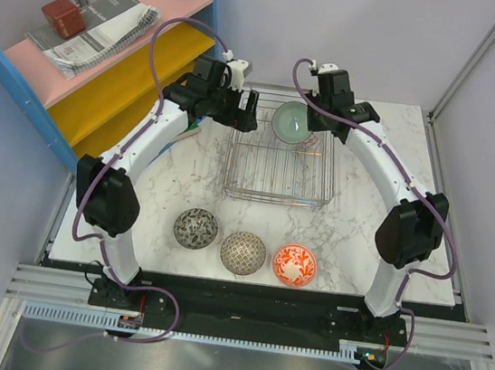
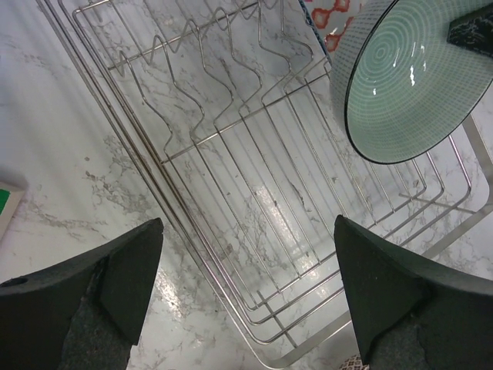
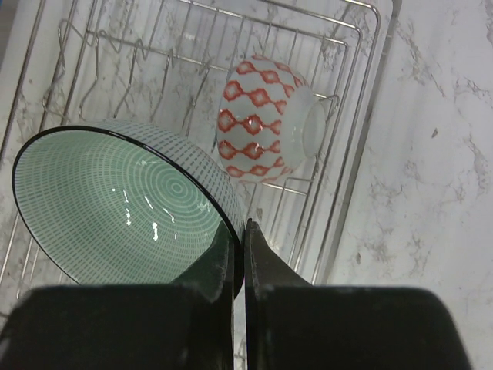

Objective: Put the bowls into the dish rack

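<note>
White marble tabletop (image 1: 360, 227) carries the rectangular silver wire dish rack (image 1: 275, 198). Pale green round ceramic bowl (image 3: 123, 204) is held tilted over the rack's far end, rim pinched by the right pincer (image 3: 243, 228). White bowl with red diamond pattern (image 3: 266, 119) sits just beside it inside the rack. Left pincer (image 2: 248, 231) is spread wide, empty, above the rack's left side. To do well: lower the green bowl between prongs, clear of its neighbour, before letting go.

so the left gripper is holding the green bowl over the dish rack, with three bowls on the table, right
Not the left: the right gripper is shut on the green bowl over the dish rack, as the right wrist view shows. The left gripper is open and empty. The rest holds.
</note>
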You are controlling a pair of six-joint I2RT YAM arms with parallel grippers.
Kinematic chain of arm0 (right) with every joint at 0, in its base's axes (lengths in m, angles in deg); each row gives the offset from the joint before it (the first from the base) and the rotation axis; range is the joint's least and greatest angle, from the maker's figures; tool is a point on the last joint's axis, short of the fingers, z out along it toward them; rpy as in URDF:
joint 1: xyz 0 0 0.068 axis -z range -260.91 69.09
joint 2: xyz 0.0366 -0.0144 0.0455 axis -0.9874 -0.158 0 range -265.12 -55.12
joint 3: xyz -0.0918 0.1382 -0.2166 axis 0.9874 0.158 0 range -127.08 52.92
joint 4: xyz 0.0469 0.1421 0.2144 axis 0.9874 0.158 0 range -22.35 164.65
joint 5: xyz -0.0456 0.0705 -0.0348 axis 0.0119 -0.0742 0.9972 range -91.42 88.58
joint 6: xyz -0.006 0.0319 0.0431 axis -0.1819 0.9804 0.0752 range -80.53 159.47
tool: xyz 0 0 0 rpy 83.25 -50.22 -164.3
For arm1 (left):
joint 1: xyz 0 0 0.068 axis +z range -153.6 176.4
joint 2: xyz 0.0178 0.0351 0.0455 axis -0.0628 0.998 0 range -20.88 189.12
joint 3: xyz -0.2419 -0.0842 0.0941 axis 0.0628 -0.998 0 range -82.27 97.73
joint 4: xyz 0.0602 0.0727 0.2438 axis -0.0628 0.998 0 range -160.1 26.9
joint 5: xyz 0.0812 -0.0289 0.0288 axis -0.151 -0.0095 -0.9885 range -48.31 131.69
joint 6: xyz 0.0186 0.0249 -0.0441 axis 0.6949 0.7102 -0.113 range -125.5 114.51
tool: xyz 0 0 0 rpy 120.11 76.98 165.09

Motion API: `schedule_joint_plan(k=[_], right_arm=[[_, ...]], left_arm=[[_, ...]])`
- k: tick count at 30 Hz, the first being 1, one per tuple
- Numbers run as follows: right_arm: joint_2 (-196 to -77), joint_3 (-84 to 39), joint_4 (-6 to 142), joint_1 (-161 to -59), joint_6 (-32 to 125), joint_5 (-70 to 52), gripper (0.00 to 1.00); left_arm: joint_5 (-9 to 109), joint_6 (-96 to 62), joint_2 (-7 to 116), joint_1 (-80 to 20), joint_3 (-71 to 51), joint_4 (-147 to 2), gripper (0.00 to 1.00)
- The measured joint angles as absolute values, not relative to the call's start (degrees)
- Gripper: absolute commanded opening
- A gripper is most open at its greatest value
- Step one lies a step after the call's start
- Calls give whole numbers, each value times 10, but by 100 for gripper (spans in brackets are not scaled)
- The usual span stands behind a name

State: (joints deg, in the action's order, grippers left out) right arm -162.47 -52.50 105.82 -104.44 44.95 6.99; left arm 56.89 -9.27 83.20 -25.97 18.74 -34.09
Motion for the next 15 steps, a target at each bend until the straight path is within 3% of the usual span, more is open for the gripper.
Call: schedule_joint_plan(k=[15], right_arm=[[-1672, -533, 1023, -1101, 512, 116, 0]], left_arm=[[538, -110, 847, -266, 230, -343, 94]])
